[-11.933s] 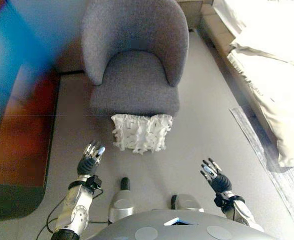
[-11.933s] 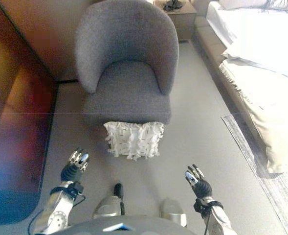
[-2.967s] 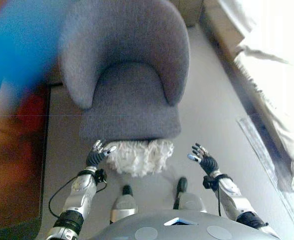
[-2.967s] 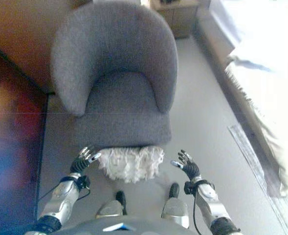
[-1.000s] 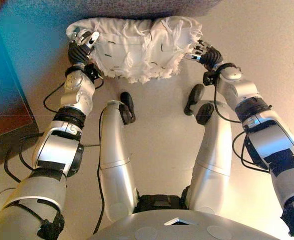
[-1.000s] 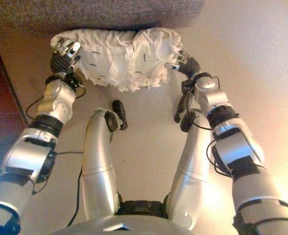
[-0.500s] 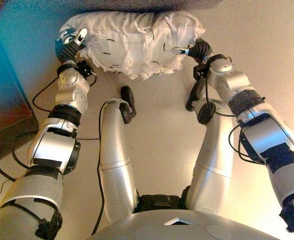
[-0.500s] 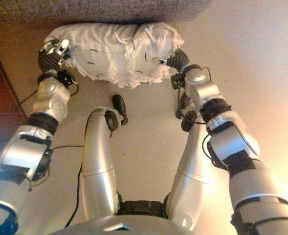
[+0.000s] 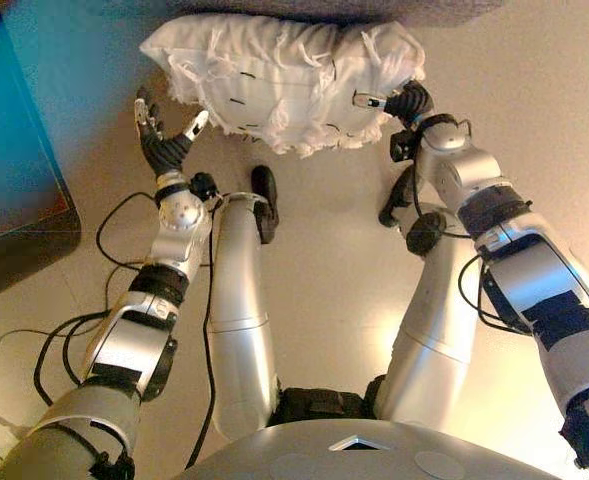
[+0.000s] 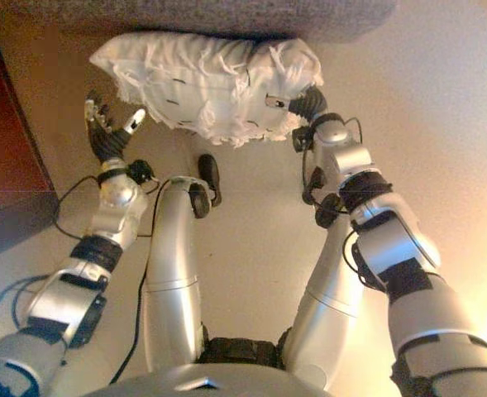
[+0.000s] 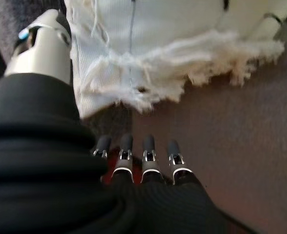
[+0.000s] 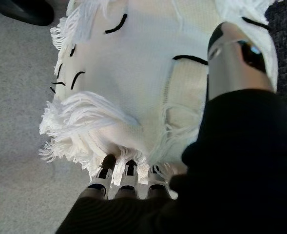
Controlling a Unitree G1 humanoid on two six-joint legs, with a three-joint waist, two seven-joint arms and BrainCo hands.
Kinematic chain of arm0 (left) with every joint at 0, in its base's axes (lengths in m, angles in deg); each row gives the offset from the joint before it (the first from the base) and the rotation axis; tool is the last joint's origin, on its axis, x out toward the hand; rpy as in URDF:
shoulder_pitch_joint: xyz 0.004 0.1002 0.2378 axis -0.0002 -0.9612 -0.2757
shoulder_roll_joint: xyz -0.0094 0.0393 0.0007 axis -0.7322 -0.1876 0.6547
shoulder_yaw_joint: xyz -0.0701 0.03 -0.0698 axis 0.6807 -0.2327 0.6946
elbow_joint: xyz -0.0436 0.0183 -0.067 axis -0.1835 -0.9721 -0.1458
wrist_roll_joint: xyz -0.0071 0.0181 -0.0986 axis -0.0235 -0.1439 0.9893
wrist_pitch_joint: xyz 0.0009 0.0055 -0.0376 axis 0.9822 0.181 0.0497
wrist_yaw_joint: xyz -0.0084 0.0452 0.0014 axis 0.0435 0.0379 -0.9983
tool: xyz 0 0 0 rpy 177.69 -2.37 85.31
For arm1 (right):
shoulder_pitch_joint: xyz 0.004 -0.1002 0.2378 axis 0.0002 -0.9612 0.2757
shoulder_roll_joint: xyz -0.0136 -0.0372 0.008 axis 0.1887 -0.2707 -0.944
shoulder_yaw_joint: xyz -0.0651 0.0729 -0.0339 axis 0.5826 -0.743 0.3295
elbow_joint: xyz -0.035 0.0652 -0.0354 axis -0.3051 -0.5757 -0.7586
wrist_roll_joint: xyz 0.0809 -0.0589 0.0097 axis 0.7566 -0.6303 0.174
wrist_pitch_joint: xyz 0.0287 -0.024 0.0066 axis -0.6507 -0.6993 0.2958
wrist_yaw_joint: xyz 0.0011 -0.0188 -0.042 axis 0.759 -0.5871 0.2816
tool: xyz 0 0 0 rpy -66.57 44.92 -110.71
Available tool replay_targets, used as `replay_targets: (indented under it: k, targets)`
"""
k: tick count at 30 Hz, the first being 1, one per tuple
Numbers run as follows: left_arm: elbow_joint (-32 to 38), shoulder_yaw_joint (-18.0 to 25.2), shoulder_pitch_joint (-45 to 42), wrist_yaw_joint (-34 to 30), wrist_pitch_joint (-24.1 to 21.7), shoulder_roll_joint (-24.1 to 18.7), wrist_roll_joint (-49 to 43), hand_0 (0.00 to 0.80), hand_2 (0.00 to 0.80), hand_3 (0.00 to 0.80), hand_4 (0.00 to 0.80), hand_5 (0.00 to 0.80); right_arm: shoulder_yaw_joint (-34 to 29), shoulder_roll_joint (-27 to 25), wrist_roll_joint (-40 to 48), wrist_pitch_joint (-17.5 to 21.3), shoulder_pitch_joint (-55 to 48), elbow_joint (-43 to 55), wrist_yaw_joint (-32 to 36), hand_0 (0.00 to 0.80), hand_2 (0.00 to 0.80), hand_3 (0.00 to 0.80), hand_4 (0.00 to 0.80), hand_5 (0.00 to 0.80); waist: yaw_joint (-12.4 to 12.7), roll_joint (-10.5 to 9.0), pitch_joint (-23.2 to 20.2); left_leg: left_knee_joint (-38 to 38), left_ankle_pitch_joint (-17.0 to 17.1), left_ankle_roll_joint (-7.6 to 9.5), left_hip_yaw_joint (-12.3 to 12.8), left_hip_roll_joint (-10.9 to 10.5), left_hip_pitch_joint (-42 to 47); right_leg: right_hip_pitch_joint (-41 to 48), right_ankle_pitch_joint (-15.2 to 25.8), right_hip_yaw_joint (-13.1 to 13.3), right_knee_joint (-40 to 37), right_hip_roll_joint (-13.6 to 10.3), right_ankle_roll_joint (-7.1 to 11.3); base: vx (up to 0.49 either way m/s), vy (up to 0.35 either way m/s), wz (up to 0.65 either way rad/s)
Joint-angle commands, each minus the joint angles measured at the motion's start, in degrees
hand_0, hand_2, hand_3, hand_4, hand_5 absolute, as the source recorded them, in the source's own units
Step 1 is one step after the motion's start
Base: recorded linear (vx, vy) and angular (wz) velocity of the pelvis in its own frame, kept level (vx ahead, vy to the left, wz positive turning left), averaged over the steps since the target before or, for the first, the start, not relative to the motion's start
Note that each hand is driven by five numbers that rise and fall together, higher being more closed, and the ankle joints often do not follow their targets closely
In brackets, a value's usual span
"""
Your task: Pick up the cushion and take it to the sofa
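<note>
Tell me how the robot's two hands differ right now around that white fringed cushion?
The right hand is against the cushion, thumb on its face and fingers under its fringed edge; the left hand is apart from the cushion, touching nothing. The left hand's fingers are spread open in the air, while the right hand's rest against the fabric. The right hand sits at the cushion's end; the left is lower, beside its other end. Both have dark-tipped silver fingers.

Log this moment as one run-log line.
cushion: against armchair base, one end raised | right hand: pressed on cushion's end | left hand: open, off the cushion | carry: not started
</note>
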Motion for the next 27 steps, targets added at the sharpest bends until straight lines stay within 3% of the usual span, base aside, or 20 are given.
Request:
replay_targets:
  k: [1,5,7,14,18,27]
  targets:
    - [2.32,2.96,-3.87,2.19,0.43,1.37,-1.75,0.000,0.000,0.000,0.000,0.000,0.02,1.92,1.23,1.98,0.00,4.95,0.49,0.000,0.000,0.000,0.000,0.000,1.82,4.32,-0.45,-5.53,1.55,-0.49,1.24,-1.78,1.80,3.99,-2.57,4.34,1.29,-1.72,3.71,0.007,-0.007,0.09]
    - [-0.57,2.33,-5.56,1.67,5.16,1.65,1.63,0.000,0.000,0.000,0.000,0.000,0.14,1.88,1.26,1.63,0.03,4.80,0.93,0.000,0.000,0.000,0.000,0.000,1.95,4.33,-0.45,-4.54,1.67,-0.32,1.22,-1.22,1.25,3.74,-2.71,4.18,2.08,-2.08,3.60,0.001,0.001,0.03]
    - [-2.81,2.13,-5.00,-0.67,5.08,1.14,2.08,0.000,0.000,0.000,0.000,0.000,0.62,1.73,1.63,1.31,0.63,4.17,1.52,0.000,0.000,0.000,0.000,0.000,1.72,4.20,-0.45,-4.07,1.71,-0.17,1.34,-0.73,1.05,3.58,-2.73,4.20,2.41,-2.23,3.54,0.006,0.019,-0.01]
    - [-6.19,1.05,2.96,-10.94,5.63,-4.17,11.12,0.000,0.000,0.000,0.000,0.000,2.18,-0.51,2.91,-1.06,1.47,4.37,4.85,0.000,0.000,0.000,0.000,0.000,-0.20,3.64,-0.45,-1.78,2.33,-0.13,1.86,1.45,-0.02,2.16,-2.46,5.64,4.63,-2.52,3.42,0.014,0.059,-0.07]
    - [-10.31,-0.26,9.76,-19.01,8.76,-6.65,18.68,0.000,0.000,0.000,0.000,0.000,2.40,-0.81,2.70,-1.73,2.42,3.02,7.11,0.000,0.000,0.000,0.000,0.000,-1.54,3.52,-0.45,-0.29,2.10,-0.27,2.34,2.38,-0.28,1.68,-2.13,6.54,5.38,-2.84,3.48,0.009,0.054,-0.10]
    - [-13.21,-2.56,18.52,-31.36,7.40,-7.75,30.14,0.000,0.000,0.000,0.000,0.000,3.73,-3.05,3.32,-3.03,3.30,4.21,9.16,0.000,0.000,0.000,0.000,0.000,-4.02,3.51,-0.45,1.55,1.61,-0.39,3.33,3.70,-1.32,0.09,-0.97,8.44,5.54,-3.10,3.51,0.001,0.056,-0.03]
